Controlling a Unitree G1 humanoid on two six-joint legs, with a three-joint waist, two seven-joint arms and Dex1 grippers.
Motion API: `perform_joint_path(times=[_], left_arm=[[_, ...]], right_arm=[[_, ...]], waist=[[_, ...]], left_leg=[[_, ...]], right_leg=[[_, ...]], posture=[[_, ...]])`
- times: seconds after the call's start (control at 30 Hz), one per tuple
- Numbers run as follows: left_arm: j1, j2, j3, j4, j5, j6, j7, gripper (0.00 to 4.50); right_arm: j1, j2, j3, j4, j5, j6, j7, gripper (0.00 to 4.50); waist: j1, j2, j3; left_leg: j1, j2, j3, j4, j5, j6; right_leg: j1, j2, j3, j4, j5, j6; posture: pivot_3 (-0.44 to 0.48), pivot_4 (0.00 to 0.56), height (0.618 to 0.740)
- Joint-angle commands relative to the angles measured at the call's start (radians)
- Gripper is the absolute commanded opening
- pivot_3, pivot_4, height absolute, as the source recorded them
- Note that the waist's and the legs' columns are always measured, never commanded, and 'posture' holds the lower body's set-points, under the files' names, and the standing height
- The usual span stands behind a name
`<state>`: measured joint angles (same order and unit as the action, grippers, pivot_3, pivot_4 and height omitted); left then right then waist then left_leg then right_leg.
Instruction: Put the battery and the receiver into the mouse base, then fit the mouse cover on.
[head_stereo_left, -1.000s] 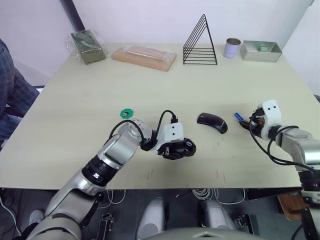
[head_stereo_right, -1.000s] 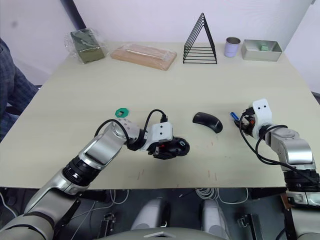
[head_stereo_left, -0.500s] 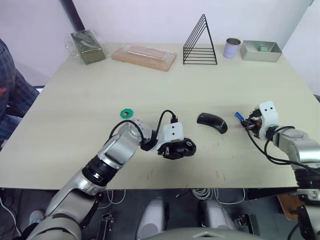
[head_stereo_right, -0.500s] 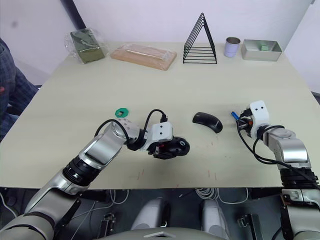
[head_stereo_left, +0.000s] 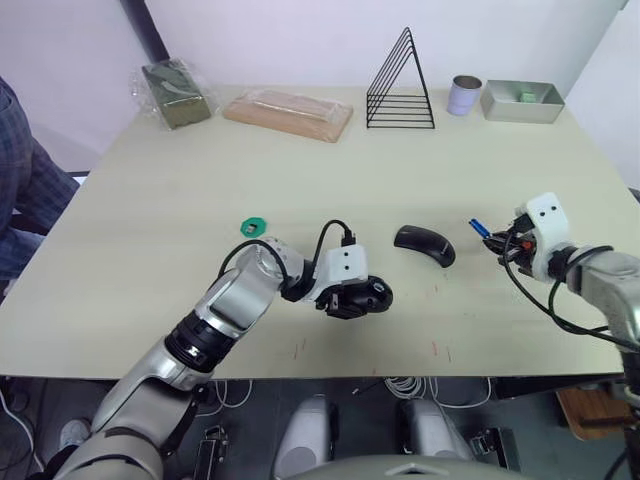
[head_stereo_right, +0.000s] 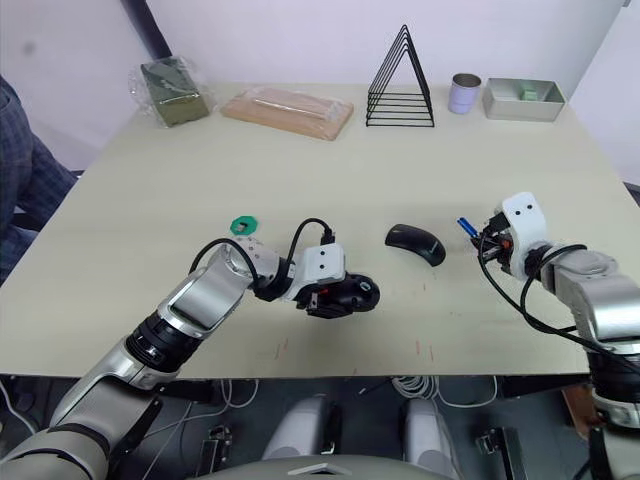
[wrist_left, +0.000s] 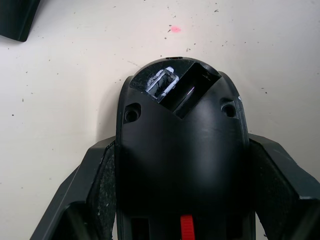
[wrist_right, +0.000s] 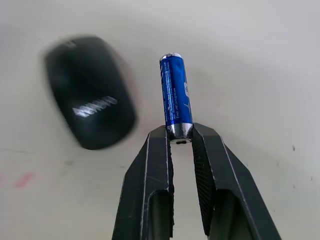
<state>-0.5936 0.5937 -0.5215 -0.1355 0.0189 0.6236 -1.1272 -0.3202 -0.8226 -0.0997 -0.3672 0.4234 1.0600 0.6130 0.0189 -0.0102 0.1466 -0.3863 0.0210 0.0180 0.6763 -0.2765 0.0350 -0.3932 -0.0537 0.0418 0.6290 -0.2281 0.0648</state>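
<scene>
Between right tool tips: battery | left tool: mouse base

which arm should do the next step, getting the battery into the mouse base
The right. Its end effector already pinches the battery by one end, clear of the table. The left end effector is shut on the mouse base, steadying it with the open compartment exposed.
</scene>
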Motion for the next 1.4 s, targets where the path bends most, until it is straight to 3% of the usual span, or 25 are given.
perform_joint_path(times=[0.03,0.23,0.37,0.83,1.13,1.4], left_arm=[[0.002,-0.008,-0.028,0.034,0.021,-0.005,0.007,2.97],[-0.004,-0.013,-0.028,0.043,0.022,-0.012,0.000,2.97],[-0.002,-0.015,-0.026,0.038,0.021,-0.009,-0.002,2.97],[0.005,-0.013,-0.024,0.023,0.020,0.006,-0.002,2.97],[0.016,-0.012,-0.030,-0.001,0.017,0.018,-0.005,2.97],[0.017,-0.010,-0.031,-0.001,0.019,0.017,-0.005,2.97]], right_arm=[[-0.073,-0.171,-0.030,-0.211,0.129,0.239,0.087,0.05],[-0.214,-0.216,-0.034,-0.249,0.326,0.529,0.149,0.05],[-0.253,-0.208,0.020,-0.242,0.433,0.554,0.090,0.05],[-0.338,-0.057,0.215,-0.017,0.825,0.554,-0.365,0.05],[-0.399,0.054,0.270,0.103,1.106,0.554,-0.687,0.05],[-0.440,0.035,0.393,0.154,1.351,0.445,-0.902,0.05]], waist=[[-0.003,0.001,0.000],[-0.002,-0.003,-0.001],[-0.003,-0.003,-0.001],[-0.003,-0.003,-0.001],[-0.004,-0.003,-0.001],[-0.005,-0.003,-0.001]], left_leg=[[-0.001,0.000,-0.001,0.000,0.000,0.000],[0.000,0.002,-0.004,0.000,0.000,0.001],[-0.001,0.002,-0.003,0.000,0.000,0.001],[-0.006,0.001,-0.005,0.000,0.000,0.001],[-0.008,0.001,-0.007,0.000,0.000,0.002],[-0.010,0.002,-0.008,0.000,0.000,0.002]], right_leg=[[-0.001,-0.001,0.000,0.000,0.000,0.000],[0.000,0.000,-0.002,-0.001,0.000,0.000],[-0.001,-0.003,-0.001,-0.002,0.000,0.000],[-0.004,-0.003,-0.004,-0.002,0.001,0.000],[-0.005,-0.003,-0.005,-0.002,0.001,0.000],[-0.006,-0.003,-0.006,-0.003,0.000,0.000]], posture=[[0.000,0.150,0.740],[0.000,0.150,0.740],[0.000,0.150,0.740],[0.000,0.150,0.740],[0.000,0.150,0.740],[0.000,0.150,0.740]])
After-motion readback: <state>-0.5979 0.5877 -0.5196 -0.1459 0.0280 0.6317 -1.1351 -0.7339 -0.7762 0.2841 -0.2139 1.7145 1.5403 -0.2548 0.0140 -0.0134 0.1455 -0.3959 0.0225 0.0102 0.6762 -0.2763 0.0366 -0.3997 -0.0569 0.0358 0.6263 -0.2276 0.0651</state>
